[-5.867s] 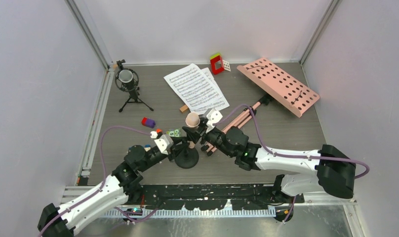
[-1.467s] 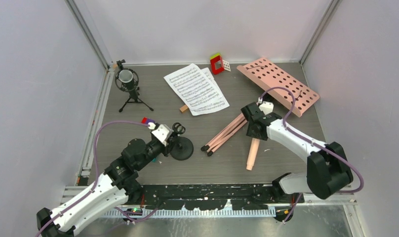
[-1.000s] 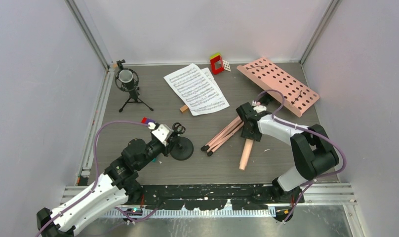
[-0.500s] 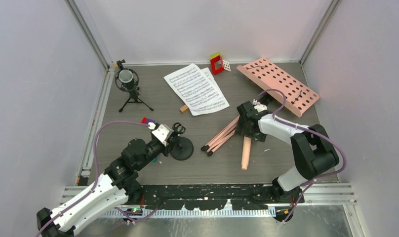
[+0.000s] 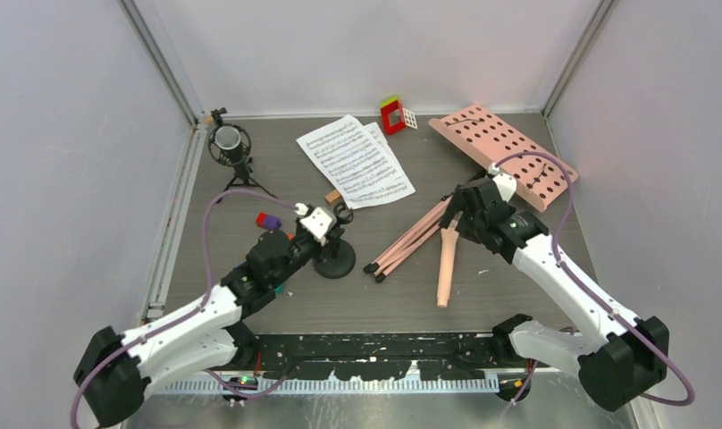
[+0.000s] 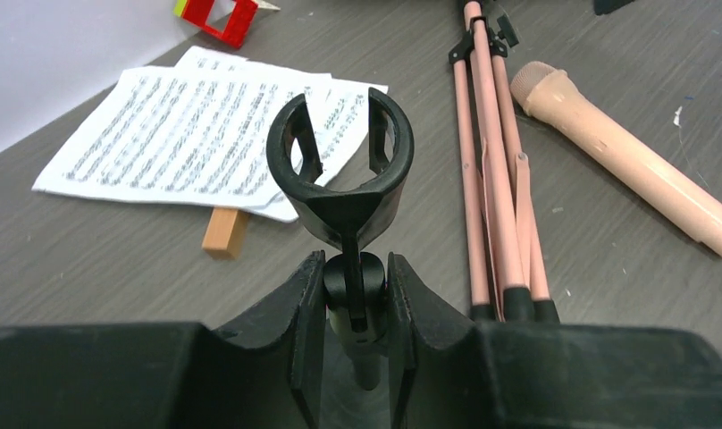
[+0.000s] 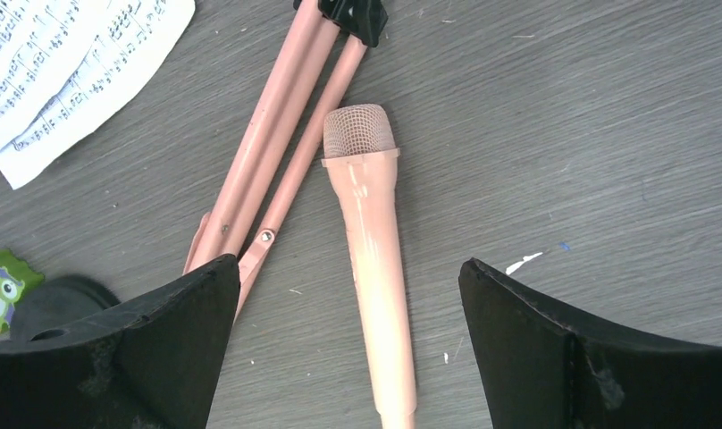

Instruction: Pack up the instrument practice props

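Microphone (image 7: 371, 241) looks light, stiff, slick: pinch mid-barrel with the wide-open right end effector (image 7: 348, 262); left end effector (image 6: 356, 277) clamps its stand (image 6: 344, 201).

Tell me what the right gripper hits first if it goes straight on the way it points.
Probably the beige-pink plastic microphone, lying on the grey wood-grain table centred in front of the open right gripper, beside the folded pink tripod legs. Depth is unclear.

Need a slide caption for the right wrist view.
Open right gripper over the pink microphone, lying flat beside the folded music-stand legs.
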